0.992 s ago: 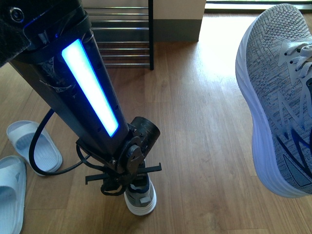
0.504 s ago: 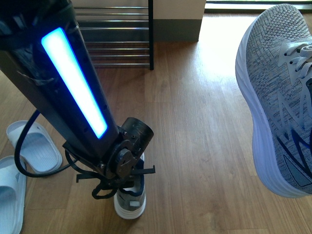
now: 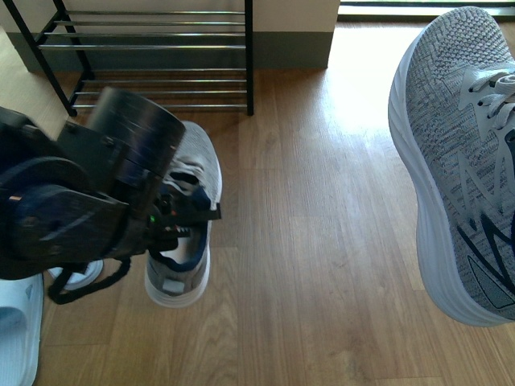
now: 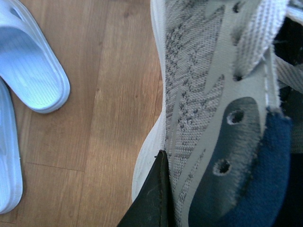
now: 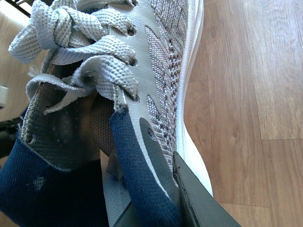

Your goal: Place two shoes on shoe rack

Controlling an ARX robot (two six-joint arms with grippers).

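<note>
Pinching the side of a grey knit sneaker [image 3: 187, 265] between the jaws of the left gripper [image 3: 191, 215], toe toward the chrome-barred shoe rack [image 3: 161, 47] just ahead. Clamped likewise at the collar in the jaws of the right gripper [image 5: 156, 198], a second grey sneaker [image 3: 451, 161], aloft near the front camera, well apart from the rack. Lying on the wooden floor [image 3: 322, 241] at far left, two pale blue slide sandals [image 4: 33, 66].

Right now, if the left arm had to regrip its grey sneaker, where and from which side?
The padded navy collar beside the ankle opening, coming from above: one finger inside, one on the outer side wall. The grey sneaker has its opening facing up, and the collar is a thick, soft edge. The left tool appears shut there now, so probably keep that hold.
</note>
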